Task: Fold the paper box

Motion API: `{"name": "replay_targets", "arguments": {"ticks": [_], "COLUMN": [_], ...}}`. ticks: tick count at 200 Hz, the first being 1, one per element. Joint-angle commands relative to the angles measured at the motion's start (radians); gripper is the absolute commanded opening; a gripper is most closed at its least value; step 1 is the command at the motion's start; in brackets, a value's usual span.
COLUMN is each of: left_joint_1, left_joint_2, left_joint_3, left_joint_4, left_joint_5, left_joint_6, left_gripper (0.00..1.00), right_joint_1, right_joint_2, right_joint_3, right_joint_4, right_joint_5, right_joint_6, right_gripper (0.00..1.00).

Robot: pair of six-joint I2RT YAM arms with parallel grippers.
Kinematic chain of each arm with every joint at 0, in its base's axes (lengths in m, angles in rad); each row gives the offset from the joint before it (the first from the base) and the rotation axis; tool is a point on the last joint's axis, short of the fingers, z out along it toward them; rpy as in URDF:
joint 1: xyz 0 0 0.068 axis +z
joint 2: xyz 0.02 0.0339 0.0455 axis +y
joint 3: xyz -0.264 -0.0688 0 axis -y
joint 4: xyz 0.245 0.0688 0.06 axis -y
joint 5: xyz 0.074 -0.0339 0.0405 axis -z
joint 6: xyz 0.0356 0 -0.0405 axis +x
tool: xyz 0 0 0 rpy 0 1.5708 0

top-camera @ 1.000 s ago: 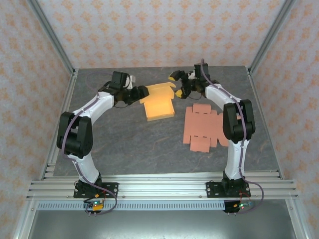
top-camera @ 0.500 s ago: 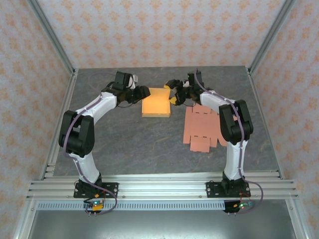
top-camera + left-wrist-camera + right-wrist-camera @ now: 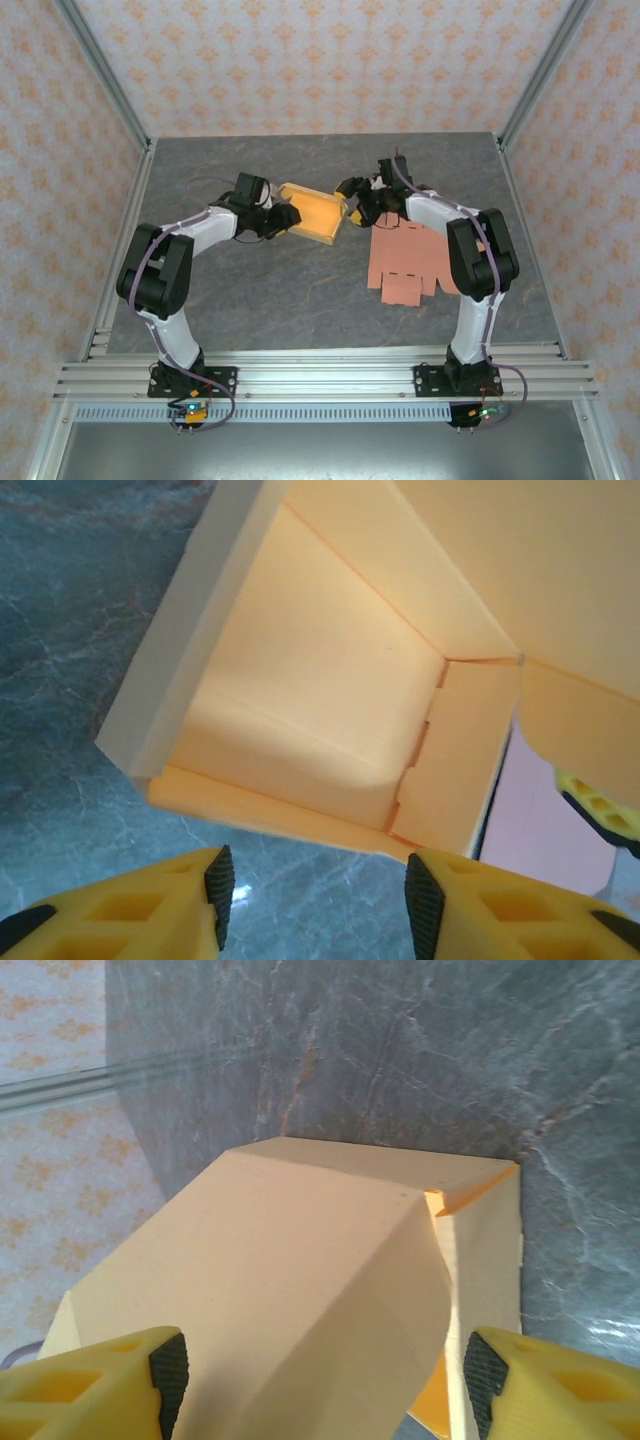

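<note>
**Grey stone tabletop, an orange box half-formed between two tools**

Grey marbled tabletop [image 3: 260,290] carries the work, and the orange paper box [image 3: 312,212] sits toward its far middle, between the two arms. The box is partly folded: a shallow tray with raised walls, tipped so its open face turns up and toward the left arm. In the left wrist view its inside [image 3: 320,710] shows a flat floor, one pale side wall on the left and a creased corner flap on the right. In the right wrist view a broad orange panel [image 3: 280,1280] slopes up from below, with a folded corner at its upper right.

The left tool [image 3: 281,217] is at the box's left edge. Its yellow fingers [image 3: 150,920] are spread, with bare stone in the gap and the box rim just beyond their tips, so it is released.

The right tool [image 3: 349,200] meets the box's right edge. Its fingers [image 3: 90,1385] stand wide apart with the orange panel between them; it is unclenched, and whether the pads touch the paper cannot be told.

Just right of the box, under the right arm, lies a flat pink cut-out [image 3: 400,260], unfolded on the stone. Patterned walls [image 3: 320,60] close in the space, and a metal rail [image 3: 300,375] runs along the near edge.
</note>
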Motion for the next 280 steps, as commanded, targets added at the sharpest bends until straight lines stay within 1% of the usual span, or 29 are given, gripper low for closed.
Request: {"name": "replay_targets", "arguments": {"ticks": [1, 11, 23, 32, 36, 45, 51, 60, 67, 71, 82, 92, 102, 120, 131, 153, 175, 199, 219, 246, 280], "left_joint_1": [0.021, 0.038, 0.058, 0.069, 0.073, 0.085, 0.100, 0.125, 0.139, 0.143, 0.149, 0.150, 0.148, 0.143, 0.135, 0.114, 0.089, 0.067, 0.060, 0.059, 0.057], "left_joint_2": [-0.166, -0.206, -0.245, -0.262, -0.266, -0.261, -0.246, -0.208, -0.168, -0.143, -0.070, 0.006, 0.070, 0.132, 0.173, 0.175, 0.170, 0.183, 0.175, 0.161, 0.145], "left_joint_3": [0.034, 0.077, 0.129, 0.160, 0.168, 0.184, 0.195, 0.221, 0.246, 0.264, 0.324, 0.397, 0.451, 0.470, 0.470, 0.467, 0.427, 0.394, 0.360, 0.343, 0.274], "left_joint_4": [-0.030, -0.106, -0.193, -0.229, -0.239, -0.255, -0.246, -0.223, -0.207, -0.204, -0.218, -0.253, -0.266, -0.192, -0.138, -0.114, -0.050, -0.005, 0.027, 0.014, 0.033], "left_joint_5": [0.020, 0.000, -0.042, -0.082, -0.105, -0.152, -0.148, -0.110, -0.089, -0.083, -0.063, -0.038, -0.006, 0.028, 0.058, 0.073, 0.101, 0.125, 0.129, 0.138, 0.134], "left_joint_6": [0.027, 0.072, 0.143, 0.196, 0.215, 0.235, 0.229, 0.185, 0.123, 0.067, -0.036, -0.110, -0.180, -0.274, -0.305, -0.332, -0.379, -0.414, -0.433, -0.412, -0.390], "left_gripper": [0.64, 0.72, 0.77, 0.82, 0.85, 0.98, 1.00, 1.00, 1.00, 1.00, 1.00, 1.00, 0.97, 0.87, 0.81, 0.76, 0.63, 0.54, 0.50, 0.48, 0.42], "right_joint_1": [0.004, 0.002, -0.004, -0.012, -0.016, -0.021, -0.024, -0.025, -0.023, -0.024, -0.019, -0.019, -0.020, -0.016, -0.013, -0.006, -0.003, 0.005, 0.012, 0.015, 0.015], "right_joint_2": [-0.060, -0.069, -0.076, -0.078, -0.077, -0.073, -0.071, -0.069, -0.069, -0.070, -0.079, -0.088, -0.088, -0.066, -0.049, -0.026, -0.019, -0.008, -0.004, 0.001, 0.003], "right_joint_3": [0.025, 0.048, 0.072, 0.092, 0.100, 0.103, 0.101, 0.090, 0.072, 0.059, 0.020, -0.004, -0.001, 0.023, 0.032, 0.044, 0.039, 0.036, 0.026, 0.022, -0.005], "right_joint_4": [-0.097, -0.143, -0.194, -0.240, -0.249, -0.242, -0.232, -0.191, -0.138, -0.103, -0.004, 0.054, 0.065, 0.061, 0.089, 0.114, 0.124, 0.150, 0.167, 0.170, 0.135], "right_joint_5": [0.040, 0.054, 0.070, 0.078, 0.070, 0.039, 0.019, -0.020, -0.048, -0.061, -0.066, -0.056, -0.043, -0.040, -0.047, -0.050, -0.036, -0.039, -0.030, -0.020, -0.011], "right_joint_6": [-0.044, -0.044, -0.035, -0.013, -0.003, 0.037, 0.087, 0.173, 0.248, 0.293, 0.399, 0.459, 0.476, 0.485, 0.511, 0.537, 0.548, 0.566, 0.582, 0.579, 0.528], "right_gripper": [0.80, 0.84, 0.88, 0.91, 0.91, 0.92, 0.93, 0.93, 0.93, 0.94, 0.94, 0.94, 0.93, 0.93, 0.92, 0.90, 0.88, 0.87, 0.85, 0.84, 0.82]}}
